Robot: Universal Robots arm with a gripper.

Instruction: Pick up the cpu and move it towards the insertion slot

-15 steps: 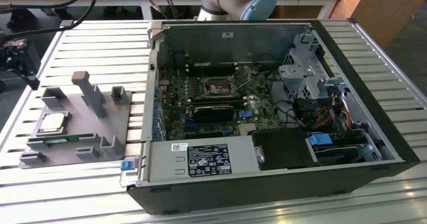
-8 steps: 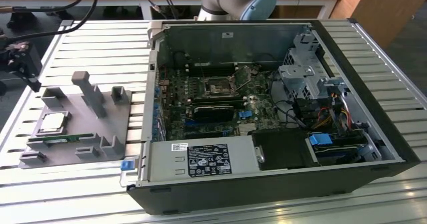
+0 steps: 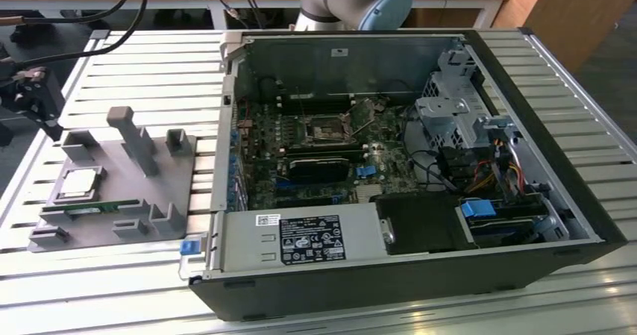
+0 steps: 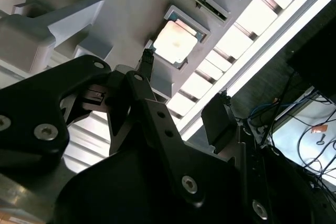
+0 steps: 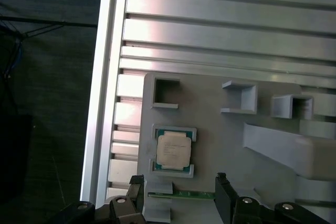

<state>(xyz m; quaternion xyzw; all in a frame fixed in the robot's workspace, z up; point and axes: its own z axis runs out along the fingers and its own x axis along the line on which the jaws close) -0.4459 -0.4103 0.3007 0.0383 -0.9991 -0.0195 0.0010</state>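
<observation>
The cpu [image 3: 80, 184] is a small square chip with a pale metal top, lying flat in a recess of the grey holder [image 3: 134, 189] at the exterior view's left. It is also seen in both wrist views [image 5: 173, 150] [image 4: 176, 41]. My gripper [image 3: 45, 122] hangs above the holder's far-left edge, apart from the chip. It [image 5: 178, 181] is open, with black fingertips [image 5: 135, 182] wide apart and nothing between them. The insertion slot [image 3: 327, 130] is a square metal-framed socket on the green motherboard inside the open computer case.
A thin green memory stick [image 5: 181, 195] lies in the holder next to the chip. A tall grey post rises from the holder. The black case [image 3: 557, 156] has high walls, a power supply [image 3: 298, 238] and loose cables. The table is slatted aluminium [image 5: 220, 30].
</observation>
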